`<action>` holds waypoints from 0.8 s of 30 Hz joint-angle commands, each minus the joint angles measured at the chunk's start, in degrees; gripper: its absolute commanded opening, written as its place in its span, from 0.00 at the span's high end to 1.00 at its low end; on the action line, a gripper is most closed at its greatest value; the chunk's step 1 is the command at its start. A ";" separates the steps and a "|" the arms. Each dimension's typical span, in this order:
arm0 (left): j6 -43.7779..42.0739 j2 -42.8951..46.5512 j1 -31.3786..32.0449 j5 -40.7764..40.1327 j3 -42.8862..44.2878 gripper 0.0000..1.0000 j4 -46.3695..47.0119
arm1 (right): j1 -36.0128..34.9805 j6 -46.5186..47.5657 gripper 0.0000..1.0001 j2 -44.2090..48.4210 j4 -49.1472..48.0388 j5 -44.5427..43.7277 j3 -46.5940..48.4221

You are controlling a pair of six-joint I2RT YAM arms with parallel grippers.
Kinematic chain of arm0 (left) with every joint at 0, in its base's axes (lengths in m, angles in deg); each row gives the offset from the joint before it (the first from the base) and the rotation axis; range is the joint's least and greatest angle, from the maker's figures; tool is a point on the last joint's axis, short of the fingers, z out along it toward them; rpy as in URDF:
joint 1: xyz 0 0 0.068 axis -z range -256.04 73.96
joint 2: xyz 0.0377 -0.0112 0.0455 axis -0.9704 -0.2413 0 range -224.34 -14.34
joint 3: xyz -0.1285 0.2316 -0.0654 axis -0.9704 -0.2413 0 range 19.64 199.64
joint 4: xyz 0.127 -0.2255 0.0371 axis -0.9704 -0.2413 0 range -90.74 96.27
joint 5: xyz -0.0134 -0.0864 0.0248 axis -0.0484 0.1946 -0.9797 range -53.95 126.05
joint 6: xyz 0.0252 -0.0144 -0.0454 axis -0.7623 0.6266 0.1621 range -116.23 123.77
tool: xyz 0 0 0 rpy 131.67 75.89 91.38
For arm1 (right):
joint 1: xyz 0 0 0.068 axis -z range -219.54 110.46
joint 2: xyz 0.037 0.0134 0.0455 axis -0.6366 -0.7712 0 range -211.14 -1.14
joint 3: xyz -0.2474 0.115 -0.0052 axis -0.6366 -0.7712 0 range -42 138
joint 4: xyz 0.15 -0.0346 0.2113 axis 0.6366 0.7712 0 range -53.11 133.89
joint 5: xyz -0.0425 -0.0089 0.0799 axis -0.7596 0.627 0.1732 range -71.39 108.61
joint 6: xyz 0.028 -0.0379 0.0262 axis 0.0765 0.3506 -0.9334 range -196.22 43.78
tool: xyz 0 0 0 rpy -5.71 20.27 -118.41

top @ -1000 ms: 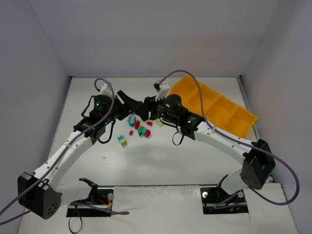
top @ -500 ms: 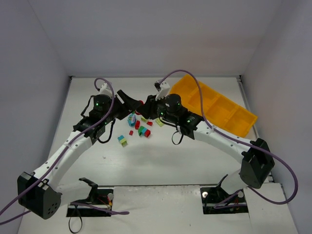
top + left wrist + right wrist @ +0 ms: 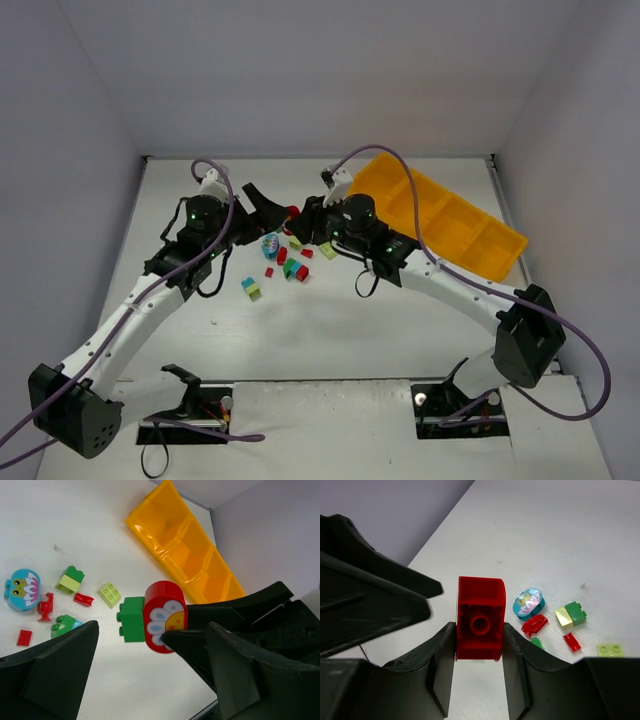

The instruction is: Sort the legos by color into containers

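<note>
Here, the white table (image 3: 330, 330) fills the floor of the enclosure, and the long orange-yellow tray (image 3: 445, 220) lies slantwise on its far right part, its four compartments in a row. Both arms reach in towards the far middle of the table, where their black fingers meet above the scattered legos (image 3: 288, 262). The left gripper (image 3: 152, 630) stands spread wide with nothing in its grasp, one finger to each side of what the other arm carries. The right gripper (image 3: 479, 630) is clamped on a red brick (image 3: 480, 617), one finger pressing each flank; the brick is up off the table, with a rounded top, a hollow underside and a flower printed on one face. In the left wrist view a dark green brick (image 3: 132, 619) shows just beside it; the two seem to be joined. On the table lie a teal round piece (image 3: 21, 589), a pale yellow-green brick (image 3: 109, 594) and a small red piece (image 3: 83, 599).
</note>
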 commanded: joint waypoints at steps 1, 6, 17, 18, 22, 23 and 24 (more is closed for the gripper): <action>-7.47 2.84 -0.82 -1.50 5.03 0.19 3.12 | 2.62 -0.18 1.00 4.22 -5.58 -0.43 -0.66; -11.37 4.42 -10.27 13.50 2.77 0.19 10.39 | 9.29 -3.77 1.00 7.20 -5.49 5.62 -2.77; -3.75 -10.32 -16.03 52.53 5.73 0.19 38.61 | 24.25 -5.72 1.00 13.62 -7.68 34.19 -0.41; -2.59 -11.21 -15.94 53.43 6.18 0.19 40.63 | 24.42 -5.63 1.00 13.97 -7.69 35.42 -0.05; 1.46 -14.82 -14.54 57.21 8.63 0.19 48.11 | 24.60 -5.63 1.00 14.07 -7.86 38.24 1.44; 1.47 -15.70 -14.10 58.35 9.77 0.19 48.47 | 24.60 -6.15 1.00 13.89 -8.47 38.94 1.97; 1.55 -15.97 -12.96 58.88 10.31 0.19 49.60 | 24.60 -6.59 1.00 13.63 -8.91 39.64 2.14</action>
